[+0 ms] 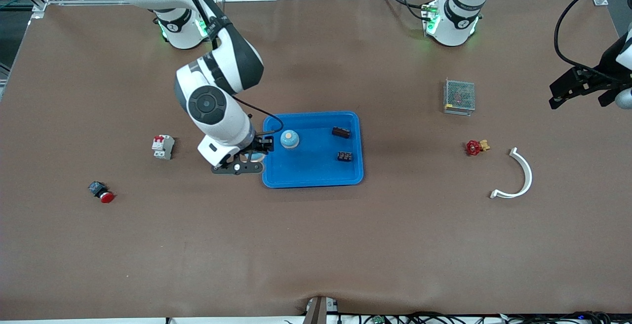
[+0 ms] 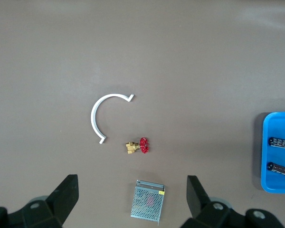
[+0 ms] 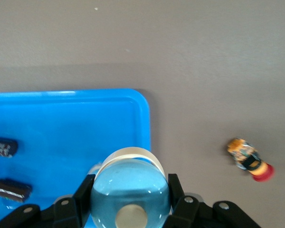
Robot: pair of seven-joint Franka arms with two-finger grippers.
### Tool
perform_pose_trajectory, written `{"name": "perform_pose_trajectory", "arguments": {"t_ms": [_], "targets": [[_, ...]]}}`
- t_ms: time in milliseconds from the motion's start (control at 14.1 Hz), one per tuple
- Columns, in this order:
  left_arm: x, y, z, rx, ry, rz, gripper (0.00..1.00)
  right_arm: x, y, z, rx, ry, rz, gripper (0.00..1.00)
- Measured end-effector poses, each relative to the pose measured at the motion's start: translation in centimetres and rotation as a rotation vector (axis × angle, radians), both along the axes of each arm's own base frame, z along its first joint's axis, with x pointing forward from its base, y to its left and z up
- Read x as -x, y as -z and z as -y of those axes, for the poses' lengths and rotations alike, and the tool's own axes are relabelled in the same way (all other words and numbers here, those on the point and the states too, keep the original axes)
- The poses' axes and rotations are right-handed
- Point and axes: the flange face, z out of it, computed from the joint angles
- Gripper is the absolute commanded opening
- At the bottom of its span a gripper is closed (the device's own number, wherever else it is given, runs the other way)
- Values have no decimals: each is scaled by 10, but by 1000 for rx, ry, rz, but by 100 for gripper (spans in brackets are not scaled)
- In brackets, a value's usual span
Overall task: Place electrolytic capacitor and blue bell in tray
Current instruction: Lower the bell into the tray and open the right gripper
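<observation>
blue bell (image 3: 129, 187) sits clamped between the right gripper (image 3: 129, 202)'s fingers (image 3: 80, 197), over the tray (image 1: 316, 176)'s edge toward the right arm's end of the table (image 1: 316, 245). two dark capacitors (image 1: 341, 132) lie in the tray, apart from the bell. left gripper (image 2: 133, 199) waits with fingers spread wide, holding nothing, above the mesh box (image 2: 148, 207); its fingertips are in view.

bell (image 1: 289, 139) and two capacitors (image 1: 341, 132) in tray (image 1: 316, 178)
</observation>
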Motion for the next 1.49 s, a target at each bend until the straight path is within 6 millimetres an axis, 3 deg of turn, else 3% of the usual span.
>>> {"name": "perform_pose_trajectory", "arguments": {"t_ms": [355,922,1347,1489], "targets": [[0,0,0,0,-1,-2,100,11,47,-42,-19,38,33,42],[2,3,-1,-1,-2,-23,100,4,91,-44,-32,52,60,42],[7,4,-1,-4,-4,-58,100,18,142,-60,-21,22,47,43],[10,0,-1,-4,-4,-53,100,21,150,-63,-19,17,44,43]]}}
